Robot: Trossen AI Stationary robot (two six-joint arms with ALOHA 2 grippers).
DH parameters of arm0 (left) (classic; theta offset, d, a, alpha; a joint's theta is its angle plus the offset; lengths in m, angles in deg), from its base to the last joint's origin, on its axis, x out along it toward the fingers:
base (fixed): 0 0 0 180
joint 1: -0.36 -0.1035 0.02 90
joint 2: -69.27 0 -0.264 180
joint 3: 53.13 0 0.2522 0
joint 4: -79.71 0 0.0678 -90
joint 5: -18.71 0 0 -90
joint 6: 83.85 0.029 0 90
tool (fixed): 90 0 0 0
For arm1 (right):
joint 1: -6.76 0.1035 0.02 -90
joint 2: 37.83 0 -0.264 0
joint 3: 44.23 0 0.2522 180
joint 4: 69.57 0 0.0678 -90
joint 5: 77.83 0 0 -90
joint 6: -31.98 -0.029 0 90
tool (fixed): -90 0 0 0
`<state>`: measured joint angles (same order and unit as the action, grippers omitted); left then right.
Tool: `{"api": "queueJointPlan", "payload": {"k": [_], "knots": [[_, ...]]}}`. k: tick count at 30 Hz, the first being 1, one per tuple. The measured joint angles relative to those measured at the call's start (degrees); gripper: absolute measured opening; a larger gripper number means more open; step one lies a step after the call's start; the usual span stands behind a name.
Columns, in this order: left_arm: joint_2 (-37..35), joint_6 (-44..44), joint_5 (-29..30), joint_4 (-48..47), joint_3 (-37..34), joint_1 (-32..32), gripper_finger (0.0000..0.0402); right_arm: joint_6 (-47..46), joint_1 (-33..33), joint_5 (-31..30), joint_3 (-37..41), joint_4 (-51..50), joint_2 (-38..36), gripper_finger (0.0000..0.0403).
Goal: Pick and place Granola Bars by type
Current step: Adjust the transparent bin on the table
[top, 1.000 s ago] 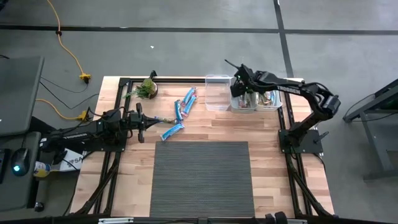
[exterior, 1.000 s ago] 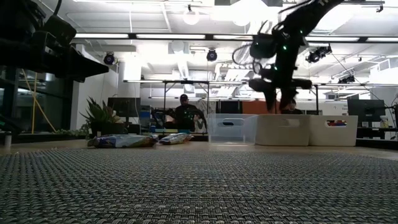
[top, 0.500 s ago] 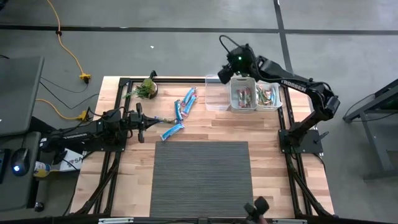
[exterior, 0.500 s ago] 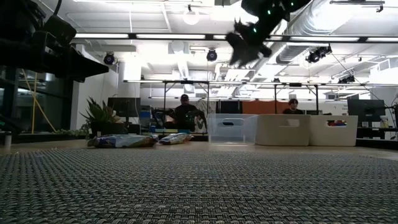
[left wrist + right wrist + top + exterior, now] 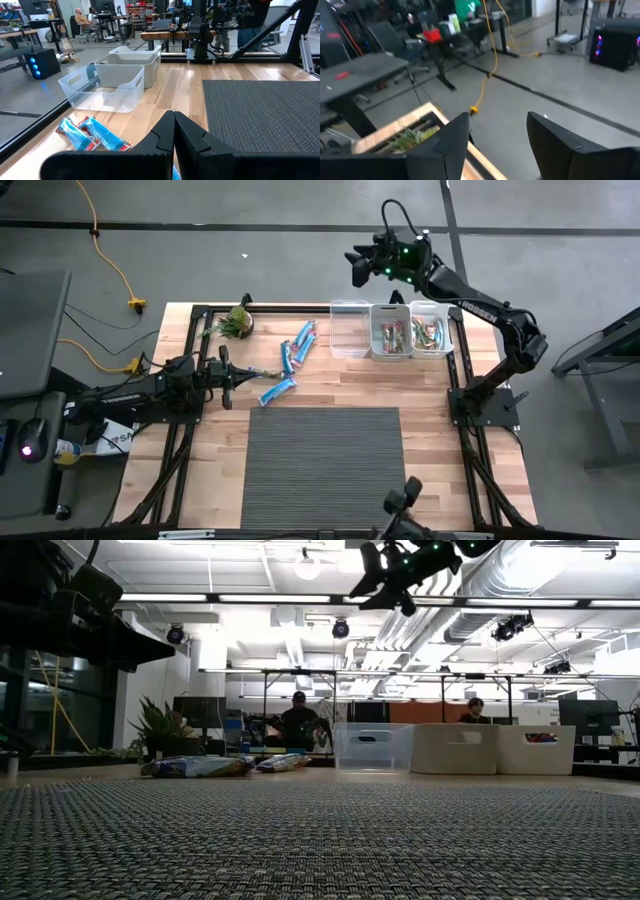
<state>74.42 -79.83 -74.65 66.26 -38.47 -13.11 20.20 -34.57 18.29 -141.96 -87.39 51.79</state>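
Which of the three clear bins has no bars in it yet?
The bin nearest the plant: nothing shows inside it in the high view. The middle bin and far-right bin already hold wrapped bars.

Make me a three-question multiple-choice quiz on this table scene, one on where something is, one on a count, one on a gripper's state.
1. Where is the right gripper?
A. Inside the middle bin
B. Raised beyond the table's far edge
C. On the dark mat

2. How many clear bins stand in the row at the far edge?
A. Two
B. Three
C. Five

3. How is the left gripper?
A. Shut, holding nothing
B. Clamped on a blue bar
C. Wide open over the plant

Answers:
1. B: the high view shows it past the table edge, and the low view shows it high above the bins.
2. B: an empty bin, a middle bin and an end bin, the last two holding bars.
3. A: the left wrist view shows its fingers pressed together with nothing between.
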Motion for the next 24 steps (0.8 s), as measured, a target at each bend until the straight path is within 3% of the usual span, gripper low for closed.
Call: {"api": "queueJointPlan", "payload": {"k": [7,11,17,24], "knots": [[0.0,0.0,0.0,0.0,0.0,0.0,0.0001,-6.1,-0.8,6.5,-0.1,5.9,4.0,0.0184],[0.0,0.0,0.0,0.0,0.0,0.0,0.0001,-5.4,0.4,8.2,-3.4,3.4,8.5,0.0184],[0.0,0.0,0.0,0.0,0.0,0.0,0.0001,-0.4,2.4,10.5,-17.9,-6.1,16.8,0.0184],[0.0,0.0,0.0,0.0,0.0,0.0,0.0001,11.3,3.2,12.1,-39.4,-24.5,28.3,0.0184]]}}
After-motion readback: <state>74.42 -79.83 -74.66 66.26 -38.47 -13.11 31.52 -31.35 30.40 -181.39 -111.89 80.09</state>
